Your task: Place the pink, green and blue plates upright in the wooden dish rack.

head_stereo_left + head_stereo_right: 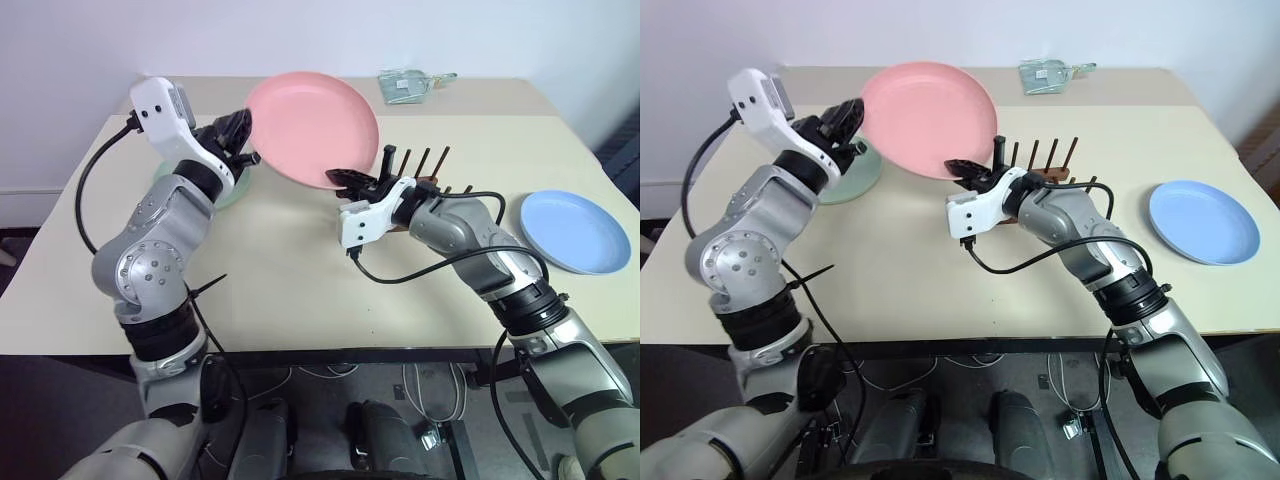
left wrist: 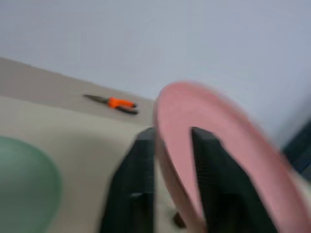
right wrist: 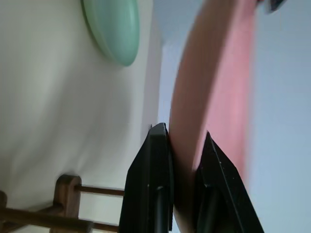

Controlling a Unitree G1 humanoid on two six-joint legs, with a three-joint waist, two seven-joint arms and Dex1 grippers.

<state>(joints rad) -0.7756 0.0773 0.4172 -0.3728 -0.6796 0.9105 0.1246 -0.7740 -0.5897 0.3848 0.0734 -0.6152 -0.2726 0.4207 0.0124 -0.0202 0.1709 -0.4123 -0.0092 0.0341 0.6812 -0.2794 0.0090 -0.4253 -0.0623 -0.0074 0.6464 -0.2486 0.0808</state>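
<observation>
The pink plate [image 1: 310,125] hangs tilted in the air above the table, held between both arms. My right gripper [image 1: 345,178] is shut on its lower rim, the black fingers [image 3: 155,160] pinching the edge. My left gripper [image 1: 245,135] is at the plate's left rim, which runs through it [image 2: 172,160]. The green plate [image 1: 855,170] lies flat on the table behind my left arm, partly hidden. At the right, the blue plate [image 1: 573,230] lies flat. The wooden dish rack [image 1: 425,165] stands just behind my right gripper, with no plate in it.
A small green-grey packet [image 1: 405,85] lies at the table's back edge. An orange-handled tool [image 2: 119,103] lies on the far table. A black cable [image 1: 420,270] loops from my right wrist over the table. The table's front edge is near.
</observation>
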